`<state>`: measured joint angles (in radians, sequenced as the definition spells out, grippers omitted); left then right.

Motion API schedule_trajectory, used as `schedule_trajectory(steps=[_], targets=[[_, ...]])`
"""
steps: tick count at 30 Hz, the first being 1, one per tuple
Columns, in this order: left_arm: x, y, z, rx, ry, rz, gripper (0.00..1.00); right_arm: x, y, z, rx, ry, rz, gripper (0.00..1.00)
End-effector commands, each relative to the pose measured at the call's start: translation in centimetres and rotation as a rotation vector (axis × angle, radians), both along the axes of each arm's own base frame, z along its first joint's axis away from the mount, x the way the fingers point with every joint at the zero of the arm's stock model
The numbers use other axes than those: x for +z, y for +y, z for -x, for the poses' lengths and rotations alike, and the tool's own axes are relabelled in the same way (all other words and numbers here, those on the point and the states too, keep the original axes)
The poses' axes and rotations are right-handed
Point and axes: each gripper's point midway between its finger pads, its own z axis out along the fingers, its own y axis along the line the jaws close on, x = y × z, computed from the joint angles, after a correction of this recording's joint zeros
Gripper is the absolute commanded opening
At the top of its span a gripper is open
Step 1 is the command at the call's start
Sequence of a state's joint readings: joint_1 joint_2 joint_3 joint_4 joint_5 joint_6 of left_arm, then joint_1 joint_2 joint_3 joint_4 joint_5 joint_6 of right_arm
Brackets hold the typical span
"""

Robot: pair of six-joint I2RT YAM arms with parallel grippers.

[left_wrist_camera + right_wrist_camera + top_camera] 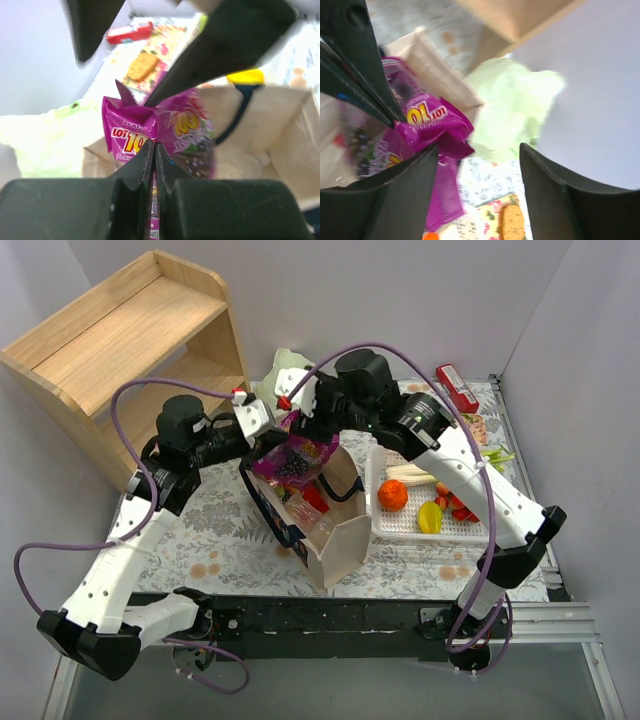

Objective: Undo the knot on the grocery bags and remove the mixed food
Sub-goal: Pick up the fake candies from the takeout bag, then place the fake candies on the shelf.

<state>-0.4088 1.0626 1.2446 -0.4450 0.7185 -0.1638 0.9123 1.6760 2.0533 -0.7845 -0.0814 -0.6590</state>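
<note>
Tabletop [200, 530] in floral print spreads across the lower half of the top view, with a wooden shelf [130, 340] parked in the upper left. Dead centre stands the beige canvas tote [340, 540], mouth open to the camera. Just to its right sits the white slotted basket [400, 528], holding an orange fruit [392, 495], a yellow pepper [430, 517] and strawberries [458, 505]. Up at top centre, beyond both arms, the pale green plastic bag [285, 368] lies crumpled near the back wall.

Now the action: the purple snack packet [170, 130] is up above the tote's mouth. The left gripper [154, 150] is pinched tight on it, fingers pressed together on the foil at the bottom of its wrist view. The right gripper [479, 150] is right there at the packet too, but its fingers stand wide apart, the packet lying beside the left-hand finger in its own wrist view.

Smaller bits at the far side: a red packet [457, 387] in the upper right, and a brown biscuit [141, 66] flat on the cloth.
</note>
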Motion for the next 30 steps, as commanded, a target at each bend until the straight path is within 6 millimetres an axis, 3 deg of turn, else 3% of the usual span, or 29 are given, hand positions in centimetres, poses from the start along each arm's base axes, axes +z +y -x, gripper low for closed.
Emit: schedule_trajectory(steps=[1,3,4,6,11,14,18,23,30], targets=[[10.1,1.0,-1.3,0.113,-0.143,0.195,0.0,14.5,-4.0,-1.3,-0.193,-0.339,-0.357,0.78],[11.3,1.6,-1.8,0.157,-0.178,0.198,0.0,15.9,-6.6,-2.0,-0.287,-0.435,-0.372,0.81],[11.6,2.0,-2.1,0.177,-0.193,0.194,0.0,17.9,-7.5,-2.3,-0.327,-0.496,-0.428,0.8],[12.3,3.1,-2.8,0.244,-0.229,0.197,0.0,19.0,-10.2,-3.2,-0.417,-0.572,-0.43,0.81],[14.7,6.9,-5.5,0.458,-0.294,0.272,0.0,18.6,-13.0,-4.9,-0.486,-0.605,-0.391,0.81],[15.8,9.6,-7.2,0.614,-0.317,0.356,0.0,17.3,-13.3,-5.3,-0.484,-0.579,-0.373,0.81],[16.1,11.5,-8.7,0.731,-0.345,0.418,0.0,15.9,-12.7,-5.8,-0.481,-0.55,-0.352,0.81],[14.7,14.5,-10.9,0.919,-0.382,0.485,0.0,15.1,-12.3,-6.6,-0.49,-0.538,-0.333,0.81],[12.8,16.7,-12.3,0.967,-0.463,0.53,0.0,14.8,-12.0,-6.8,-0.49,-0.524,-0.314,0.81]])
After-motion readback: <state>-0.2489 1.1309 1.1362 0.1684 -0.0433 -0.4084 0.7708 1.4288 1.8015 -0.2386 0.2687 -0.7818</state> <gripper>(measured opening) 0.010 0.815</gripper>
